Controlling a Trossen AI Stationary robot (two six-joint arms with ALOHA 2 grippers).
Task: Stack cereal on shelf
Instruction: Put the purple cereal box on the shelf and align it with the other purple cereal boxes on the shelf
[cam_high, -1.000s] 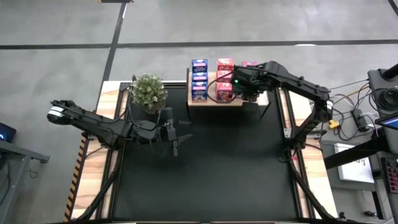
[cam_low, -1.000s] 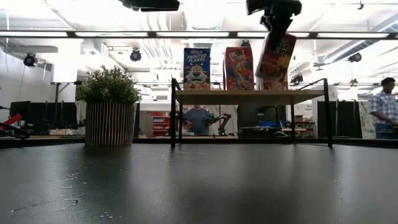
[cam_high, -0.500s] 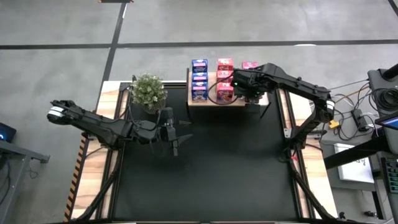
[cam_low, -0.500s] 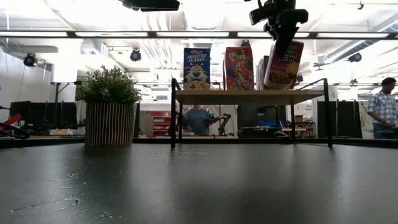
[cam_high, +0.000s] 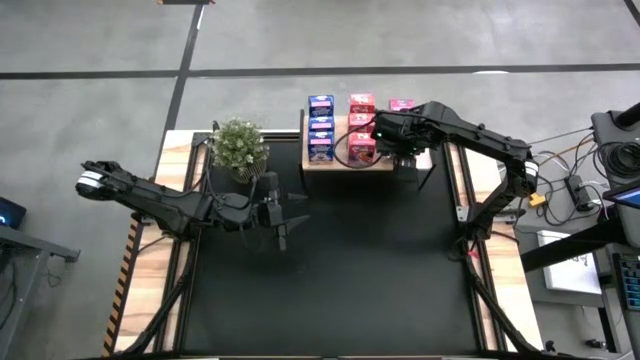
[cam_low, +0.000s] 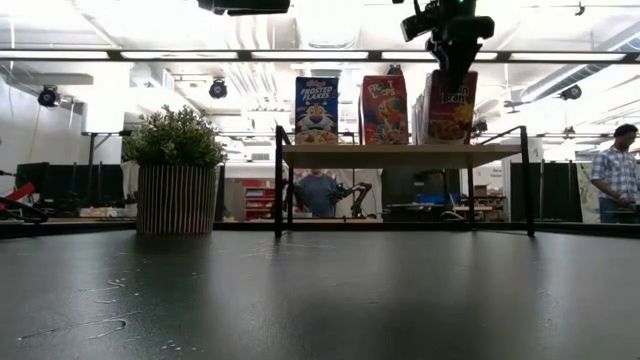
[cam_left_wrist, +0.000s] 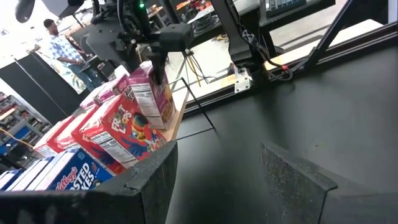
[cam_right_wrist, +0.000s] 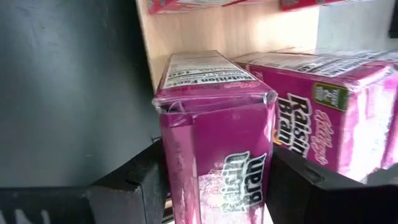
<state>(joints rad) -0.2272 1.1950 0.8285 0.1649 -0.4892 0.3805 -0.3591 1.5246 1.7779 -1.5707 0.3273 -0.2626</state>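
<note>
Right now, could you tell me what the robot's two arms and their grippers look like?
Both arms are dark, slim and jointed. The left arm has a pale grey cap at its outer end; the right arm shows a green light near its wrist. The left gripper and right gripper have flat, matte black fingers.

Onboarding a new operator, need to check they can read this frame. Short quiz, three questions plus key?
1. True or false: the left gripper, over the black tabletop, holds a small cardboard cereal box.
2. What stands beside the pale wooden shelf with black posts? A) green potted plant in a ribbed pot B) white mug C) wire basket
3. Which arm's gripper is at the upright purple Raisin Bran box on the shelf's end?
Key: 1 false, it is open and empty. 2 A. 3 the right gripper.
</note>
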